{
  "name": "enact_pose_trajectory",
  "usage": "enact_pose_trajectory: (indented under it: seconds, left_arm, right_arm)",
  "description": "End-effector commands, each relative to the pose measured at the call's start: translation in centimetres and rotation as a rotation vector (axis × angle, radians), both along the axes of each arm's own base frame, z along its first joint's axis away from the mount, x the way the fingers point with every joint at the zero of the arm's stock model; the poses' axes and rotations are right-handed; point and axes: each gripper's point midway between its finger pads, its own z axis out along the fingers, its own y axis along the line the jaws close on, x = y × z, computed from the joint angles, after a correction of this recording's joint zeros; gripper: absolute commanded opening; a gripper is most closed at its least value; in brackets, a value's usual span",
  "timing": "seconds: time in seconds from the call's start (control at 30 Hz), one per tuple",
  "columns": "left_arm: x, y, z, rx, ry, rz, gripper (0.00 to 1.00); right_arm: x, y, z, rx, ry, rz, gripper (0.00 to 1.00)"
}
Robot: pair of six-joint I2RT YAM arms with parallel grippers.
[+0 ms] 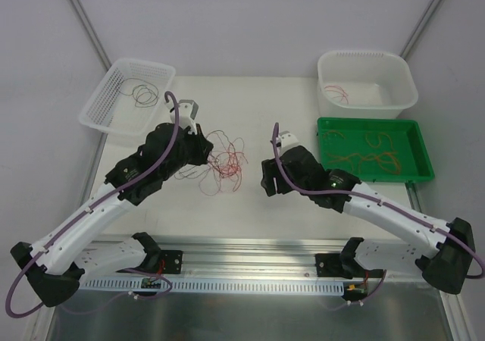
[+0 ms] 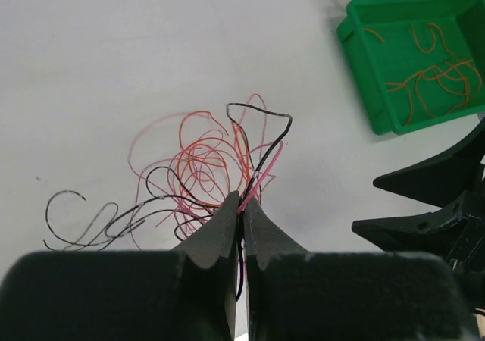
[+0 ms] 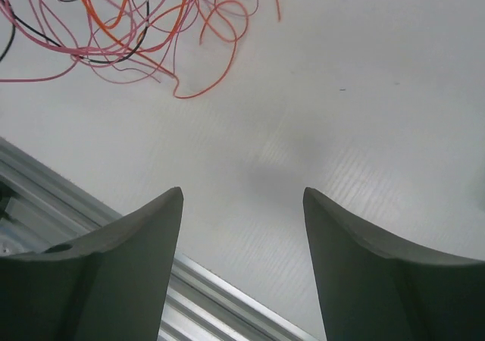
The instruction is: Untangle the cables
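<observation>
The cables [image 1: 224,161] lie as a loose tangle of red, pink, orange and black wires on the white table between the two arms. My left gripper [image 1: 206,151] is at the tangle's left side. In the left wrist view the left gripper [image 2: 242,201] is shut on a black and a pink wire of the cables [image 2: 204,167], and a black loop stands up from the jaws. My right gripper [image 1: 267,180] is to the right of the tangle. In the right wrist view the right gripper [image 3: 242,198] is open and empty over bare table, with the cables [image 3: 114,23] lying ahead at the upper left.
A white mesh basket [image 1: 102,102] at the back left holds dark wires. A white tub [image 1: 394,79] at the back right holds red wires. A green tray [image 1: 420,155] in front of it holds orange wires. A metal rail [image 1: 250,254] runs along the near edge.
</observation>
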Motion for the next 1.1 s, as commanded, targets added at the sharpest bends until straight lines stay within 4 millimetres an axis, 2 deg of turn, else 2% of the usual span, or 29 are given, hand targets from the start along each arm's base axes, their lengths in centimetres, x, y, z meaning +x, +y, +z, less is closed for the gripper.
enact_pose_trajectory:
  seconds: [0.0, 0.03, 0.07, 0.1, 0.13, 0.17, 0.23, 0.27, 0.3, 0.33, 0.4, 0.53, 0.63, 0.73, 0.83, 0.97, 1.07]
  left_arm:
    - [-1.1, 1.5, -0.8, 0.059, 0.032, 0.01, 0.0]
    - [-1.2, 1.6, -0.8, 0.053, 0.035, 0.013, 0.0]
    - [-1.3, 1.7, -0.8, 0.05, 0.038, 0.015, 0.0]
    - [-1.5, 1.9, -0.8, 0.044, 0.039, 0.022, 0.0]
    - [-1.5, 1.9, -0.7, 0.042, 0.04, 0.025, 0.0]
    - [-1.6, 2.0, -0.8, 0.041, 0.042, 0.026, 0.0]
    - [-1.8, 2.2, -0.7, 0.032, 0.046, 0.034, 0.0]
    - [-1.9, 2.2, -0.6, 0.028, 0.047, 0.034, 0.0]
    - [-1.9, 2.2, -0.6, 0.021, 0.049, 0.035, 0.0]
    - [-2.0, 2.3, -0.7, 0.023, 0.053, 0.036, 0.0]
    - [-2.2, 2.4, -0.3, 0.01, 0.048, 0.039, 0.0]
    - [-2.5, 2.7, 0.0, -0.003, 0.044, 0.046, 0.0]
    - [-2.7, 2.8, 0.0, -0.003, 0.047, 0.042, 0.0]
    - [-2.9, 3.0, 0.0, -0.007, 0.051, 0.048, 0.0]
    - [-3.1, 3.2, 0.3, -0.018, 0.048, 0.049, 0.0]
    - [-3.4, 3.1, 0.9, -0.041, 0.045, 0.041, 0.0]
    - [-3.7, 3.1, 1.2, -0.055, 0.043, 0.036, 0.0]
  right_arm:
    - [-0.5, 3.9, -0.7, 0.084, 0.027, 0.139, 0.68]
    - [-0.7, 4.4, -1.5, 0.097, 0.045, 0.152, 0.68]
    - [-0.7, 6.1, -1.5, 0.147, 0.044, 0.193, 0.68]
    - [-0.6, 6.7, -1.6, 0.172, 0.04, 0.199, 0.68]
    - [-0.7, 7.0, -2.6, 0.18, 0.047, 0.201, 0.68]
    - [-0.7, 8.9, -1.4, 0.272, 0.024, 0.247, 0.68]
    - [-0.7, 9.9, -2.7, 0.295, 0.03, 0.261, 0.68]
    - [-0.3, 10.7, -2.2, 0.33, 0.0, 0.274, 0.68]
    - [-0.1, 11.1, -3.2, 0.319, 0.004, 0.28, 0.68]
    - [0.5, 11.7, -2.9, 0.338, -0.028, 0.283, 0.68]
    - [0.8, 12.0, -4.3, 0.317, -0.033, 0.291, 0.68]
    - [0.6, 13.8, -6.5, 0.329, 0.006, 0.349, 0.67]
    - [1.0, 14.8, -6.9, 0.35, 0.0, 0.36, 0.67]
    - [1.6, 15.0, -8.7, 0.312, 0.002, 0.35, 0.64]
    - [1.7, 15.2, -9.1, 0.305, -0.004, 0.363, 0.6]
    - [1.6, 15.8, -9.3, 0.319, -0.003, 0.386, 0.5]
    - [1.6, 16.3, -9.6, 0.34, -0.005, 0.396, 0.49]
